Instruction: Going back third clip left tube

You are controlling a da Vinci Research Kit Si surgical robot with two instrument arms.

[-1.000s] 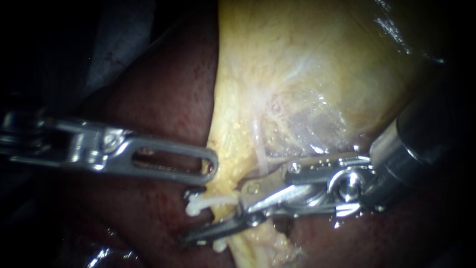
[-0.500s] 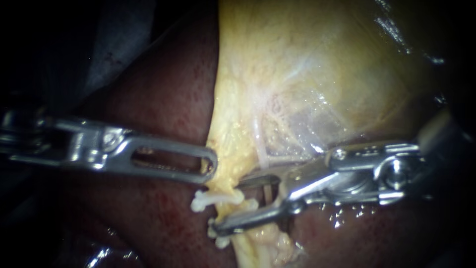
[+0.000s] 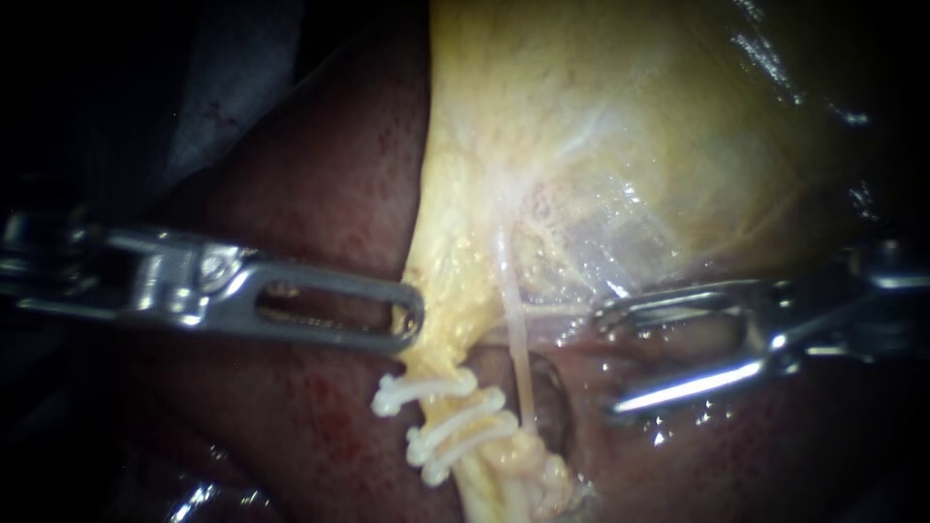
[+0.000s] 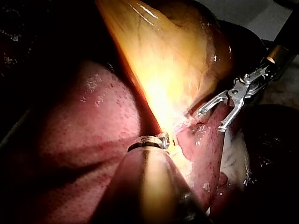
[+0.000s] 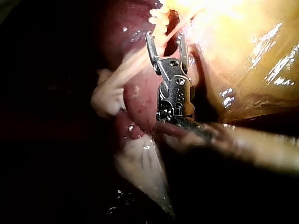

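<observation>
Three white clips (image 3: 450, 424) sit side by side across the left tube (image 3: 484, 475), just below the yellow edge of the gallbladder (image 3: 630, 126). A thin pale tube (image 3: 521, 358) runs down to the right of them. My right instrument (image 3: 608, 363) stands apart from the clips on their right, jaws open and empty. In the right wrist view its open jaws (image 5: 166, 39) lie just short of the clips (image 5: 159, 18). My left instrument (image 3: 415, 324) is shut on the gallbladder's edge above the clips; its own view shows its tip (image 4: 162, 139) at the yellow tissue.
Dark red liver (image 3: 320, 194) lies under and to the left of the gallbladder, and wet liver (image 3: 678, 426) shows below my right instrument. In the left wrist view my right instrument (image 4: 212, 119) hangs open beside the gallbladder (image 4: 177, 56).
My right instrument has drawn back to the right, off the left tube, with open empty jaws. A third clip now shows on the tube. The left instrument has held still.
</observation>
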